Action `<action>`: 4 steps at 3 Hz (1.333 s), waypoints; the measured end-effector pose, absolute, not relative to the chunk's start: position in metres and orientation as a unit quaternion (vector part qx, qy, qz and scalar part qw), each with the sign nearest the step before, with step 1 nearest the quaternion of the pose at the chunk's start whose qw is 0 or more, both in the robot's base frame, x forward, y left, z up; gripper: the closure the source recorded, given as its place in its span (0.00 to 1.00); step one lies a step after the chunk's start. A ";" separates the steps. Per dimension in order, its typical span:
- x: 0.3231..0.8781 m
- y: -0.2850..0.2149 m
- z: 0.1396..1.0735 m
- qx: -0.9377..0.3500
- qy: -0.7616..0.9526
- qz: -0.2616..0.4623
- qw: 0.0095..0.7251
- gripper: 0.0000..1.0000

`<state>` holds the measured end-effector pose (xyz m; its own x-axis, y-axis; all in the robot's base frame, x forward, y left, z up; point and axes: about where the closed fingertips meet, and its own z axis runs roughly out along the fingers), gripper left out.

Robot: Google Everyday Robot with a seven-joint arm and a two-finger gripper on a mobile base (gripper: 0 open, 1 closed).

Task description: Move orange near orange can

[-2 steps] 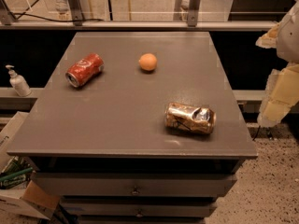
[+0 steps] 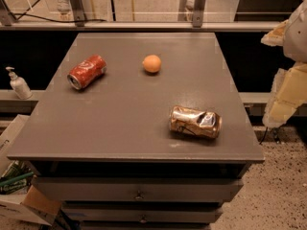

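The task is at its start, judging by how things lie. The orange (image 2: 151, 63) sits on the far half of the grey table (image 2: 120, 123), about midway across, alone and untouched. The orange can (image 2: 195, 122), dented and shiny gold with silver patches, lies on its side near the front right corner. The 2 are well apart, with bare tabletop between them, so the orange is not yet near the can.

The gripper (image 2: 288, 92) is off the table, out past the right edge at the side of the view, where pale cream parts of the arm hang above the floor. It holds nothing that can be seen, and the claw is spread wide. It is far from the orange, with about half the width of the table to cross.

1 distractor is present: a red can (image 2: 87, 72) with white lettering lies on its side to the left of the orange, near the table's left edge. A pump bottle (image 2: 18, 83) stands on a ledge beyond that edge.

Nothing looks done. What is left, as I judge it: reach over to the orange, grasp it, carry it toward the front right, and set it down just beside the dented can without knocking it. The orange is round and may roll on release.
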<state>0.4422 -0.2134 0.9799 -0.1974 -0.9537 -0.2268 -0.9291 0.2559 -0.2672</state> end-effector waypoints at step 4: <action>0.595 -0.119 0.926 -0.587 0.731 0.020 0.347 0.00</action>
<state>0.5950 -0.1188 0.9256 -0.0687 -0.8446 -0.5310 -0.8724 0.3091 -0.3787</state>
